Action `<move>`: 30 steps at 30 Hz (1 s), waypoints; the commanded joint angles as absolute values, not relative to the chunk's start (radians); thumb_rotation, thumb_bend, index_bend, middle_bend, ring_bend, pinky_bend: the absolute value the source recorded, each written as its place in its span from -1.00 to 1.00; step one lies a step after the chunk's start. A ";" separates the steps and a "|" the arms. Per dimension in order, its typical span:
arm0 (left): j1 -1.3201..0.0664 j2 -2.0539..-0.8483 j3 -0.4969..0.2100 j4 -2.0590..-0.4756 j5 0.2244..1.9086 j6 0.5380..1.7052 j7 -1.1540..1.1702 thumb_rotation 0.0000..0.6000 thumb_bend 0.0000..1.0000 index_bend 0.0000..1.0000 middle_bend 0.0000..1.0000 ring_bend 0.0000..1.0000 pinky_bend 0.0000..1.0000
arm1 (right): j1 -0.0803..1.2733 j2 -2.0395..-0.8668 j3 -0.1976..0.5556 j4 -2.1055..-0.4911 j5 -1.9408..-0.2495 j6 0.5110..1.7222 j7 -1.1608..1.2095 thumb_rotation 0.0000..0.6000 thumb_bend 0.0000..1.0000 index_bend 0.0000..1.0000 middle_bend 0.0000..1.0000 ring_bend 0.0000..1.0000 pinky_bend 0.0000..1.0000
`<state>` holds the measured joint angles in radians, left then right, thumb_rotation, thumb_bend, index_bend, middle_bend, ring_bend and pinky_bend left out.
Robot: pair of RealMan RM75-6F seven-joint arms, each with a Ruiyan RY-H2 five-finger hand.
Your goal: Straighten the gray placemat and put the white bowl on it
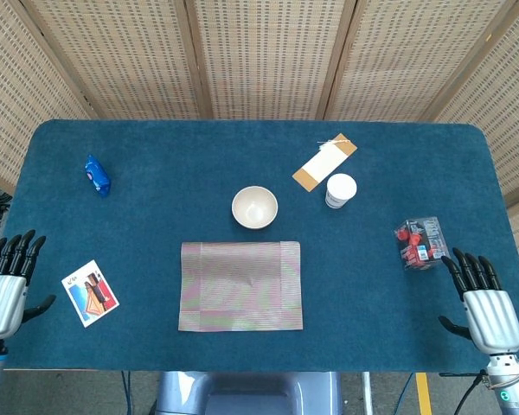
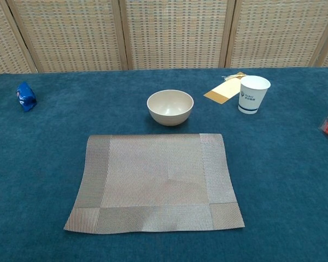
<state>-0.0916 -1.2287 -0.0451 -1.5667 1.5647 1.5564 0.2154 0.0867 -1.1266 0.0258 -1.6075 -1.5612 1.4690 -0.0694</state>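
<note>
Blue packet (image 1: 97,175) far left; picture card (image 1: 91,292) near left edge; paper cup (image 1: 341,190) beside tan envelope (image 1: 324,162); red-and-clear packet (image 1: 419,243) right.

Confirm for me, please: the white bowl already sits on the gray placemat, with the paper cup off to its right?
Not quite. The white bowl sits on the blue table cover just beyond the gray placemat, not on it, as the head view shows. The paper cup is indeed off to its right.

Open blue worktop (image 1: 156,156) on both sides of the gray placemat (image 1: 240,285), white bowl (image 1: 254,207) just beyond its far edge, paper cup (image 1: 340,190) and brown sachet (image 1: 324,162) far right, card (image 1: 90,292) near left, red packet (image 1: 418,243) right.
</note>
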 commanded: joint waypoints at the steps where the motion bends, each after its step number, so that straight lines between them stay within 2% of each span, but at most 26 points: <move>1: -0.099 -1.238 -0.038 -1.564 1.578 1.547 0.228 1.00 -0.75 -0.98 -1.00 -1.00 -1.00 | 0.086 -1.126 0.025 -1.609 -1.562 1.468 -0.071 1.00 -0.91 -0.79 -1.00 -1.00 -1.00; 8: -0.154 -1.291 -0.007 -1.574 1.621 1.449 0.285 1.00 -0.70 -0.55 -1.00 -1.00 -1.00 | 0.087 -1.125 0.027 -1.610 -1.554 1.465 -0.069 1.00 -0.91 -0.79 -1.00 -1.00 -1.00; 11: -0.183 -1.321 0.002 -1.574 1.636 1.401 0.318 1.00 -0.64 -0.40 -1.00 -1.00 -1.00 | 0.085 -1.122 0.029 -1.612 -1.555 1.470 -0.065 1.00 -0.91 -0.79 -1.00 -1.00 -1.00; 14: -0.216 -1.369 0.012 -1.560 1.657 1.349 0.365 1.00 -0.60 -0.34 -1.00 -1.00 -1.00 | 0.084 -1.117 0.031 -1.614 -1.555 1.475 -0.055 1.00 -0.91 -0.79 -1.00 -1.00 -1.00; 21: -0.257 -1.454 0.029 -1.540 1.658 1.267 0.434 1.00 -0.46 -0.32 -1.00 -1.00 -1.00 | 0.082 -1.107 0.035 -1.615 -1.557 1.483 -0.028 1.00 -0.91 -0.79 -1.00 -1.00 -1.00; 30: -0.284 -1.560 0.061 -1.523 1.647 1.189 0.515 1.00 -0.46 -0.53 -1.00 -1.00 -1.00 | 0.081 -1.098 0.038 -1.617 -1.554 1.485 -0.002 1.00 -0.91 -0.79 -1.00 -1.00 -1.00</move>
<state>-0.2790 -1.5480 0.0547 -1.5277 1.6505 1.1985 0.5052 0.0812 -1.0981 0.0379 -1.6170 -1.5537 1.4849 -0.0021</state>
